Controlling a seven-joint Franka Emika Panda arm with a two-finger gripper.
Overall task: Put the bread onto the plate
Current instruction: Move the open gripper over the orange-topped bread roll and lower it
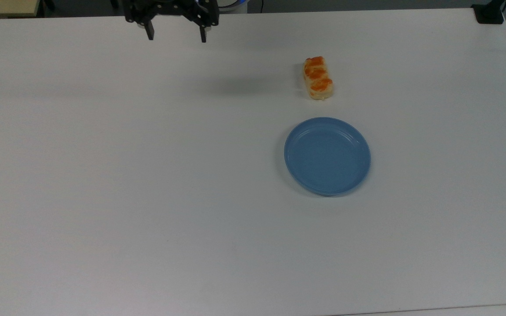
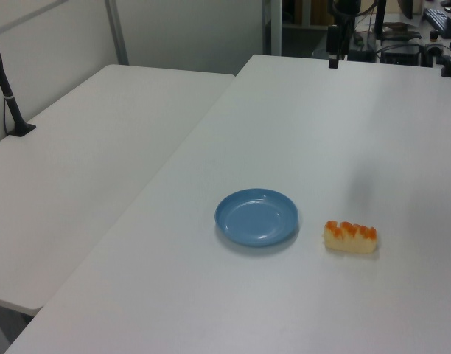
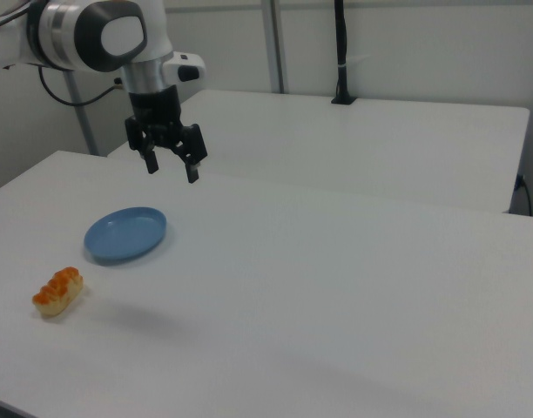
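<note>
Right now the gripper point(image 1: 176, 37) is hanging high above the white table point(image 1: 147, 175), up at about eleven o'clock in the top view, with its two black fingers point(image 3: 192, 171) spread wide and nothing between them. The bread point(image 1: 318, 77), a small oblong bun with orange-red glaze on its pale top, is lying bare on the table at roughly one o'clock in the top view, well apart from the gripper, and the blue plate point(image 1: 327, 156) is sitting near it toward six o'clock, empty, with a clear strip of table between the two. Judging from this, the reach toward the bread is the step in hand and no grasp is made yet. To do it well, the gripper is best brought over the middle of the bun before it is lowered, and turned so that the fingers are straddling the short width, not the length; in the top view the bun is lying with its long axis running near twelve to six, tilted a little. The bun looks soft, so a gentle close low on its sides is probably wiser than a hard pinch on the glazed top. The descent should stop short of the tabletop. After the lift, the carry to the plate is short, and the plate's raised rim needs clearing.
</note>
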